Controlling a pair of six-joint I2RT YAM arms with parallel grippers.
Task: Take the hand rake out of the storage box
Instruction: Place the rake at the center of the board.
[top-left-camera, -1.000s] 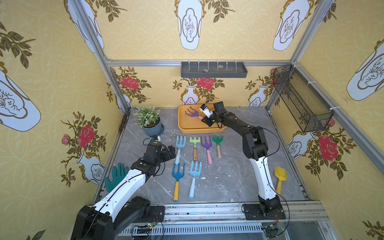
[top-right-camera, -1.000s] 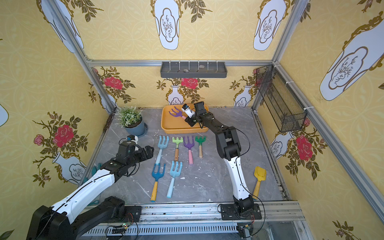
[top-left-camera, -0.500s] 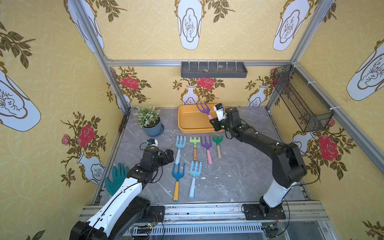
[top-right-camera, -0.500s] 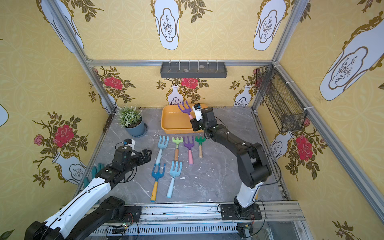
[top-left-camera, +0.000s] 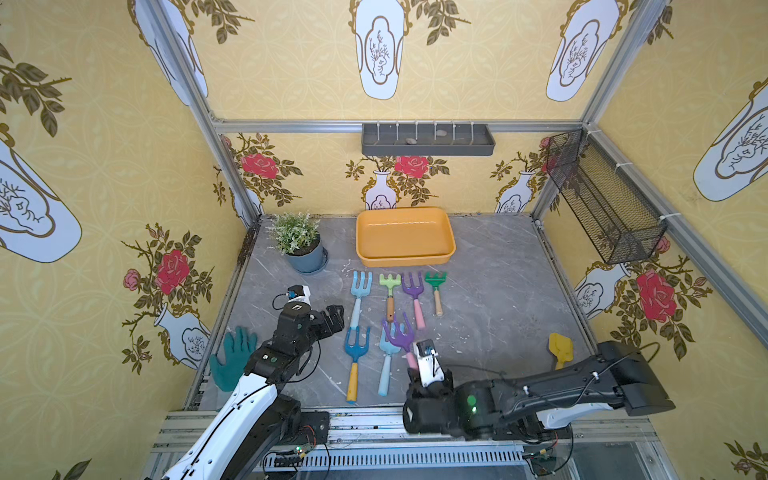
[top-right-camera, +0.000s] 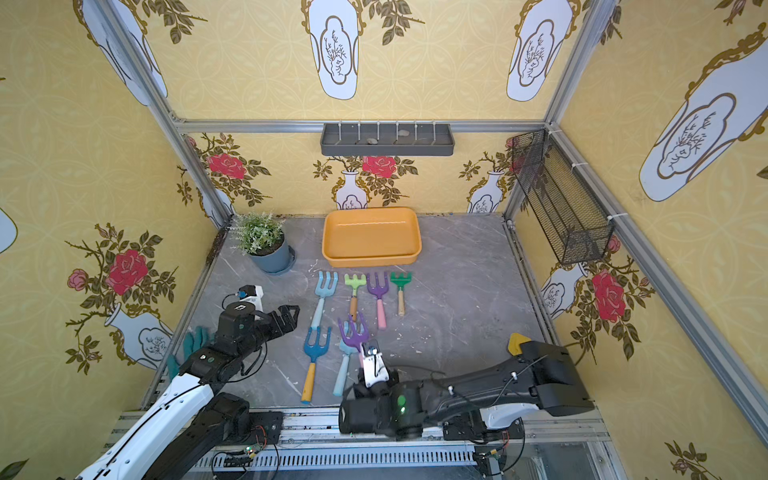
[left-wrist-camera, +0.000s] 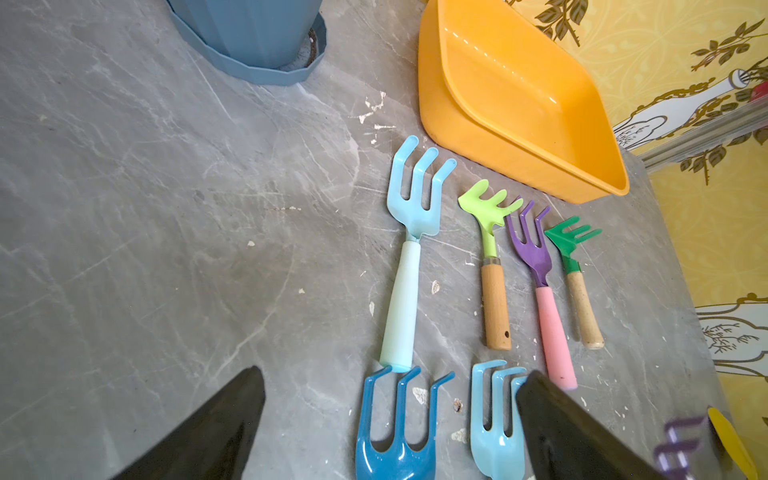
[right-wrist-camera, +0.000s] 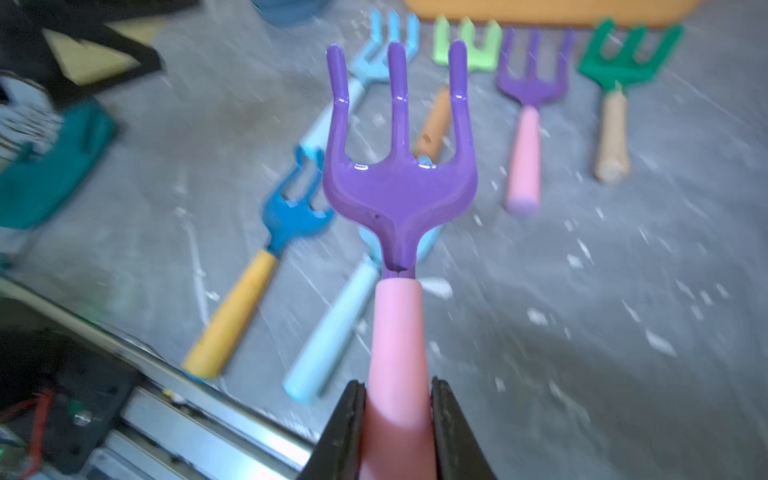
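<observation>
While the left gripper (top-left-camera: 332, 318) hangs over the marble table (top-left-camera: 498, 299) with its jaws spread wide and nothing between them, the right gripper (right-wrist-camera: 398, 388) clamps the pink handle of the hand rake (right-wrist-camera: 399, 195). The jaws are closed partway, one finger pressed to each side of the handle. The purple tines point away from the arm toward the back wall.

In both top views the rake shows clearly near the table's front edge, well apart from the storage box (top-left-camera: 403, 261), which sits against the back wall. Its head overlaps the head of a pale-blue rake (top-left-camera: 386, 365) in the front row.

From the left, a green glove (top-left-camera: 235, 359) lies at the table's left edge, just behind the left arm. A potted plant (top-left-camera: 297, 241) stands in the back left corner, with bare tabletop between it and the left gripper. Four rakes lie side by side just in front of the box, and a blue rake with a yellow handle (top-left-camera: 354, 357) lies beside the pale-blue one. To the right of the rakes the tabletop runs open to the right wall, where a yellow trowel (top-left-camera: 560, 349) lies near the edge, beside the right arm.
</observation>
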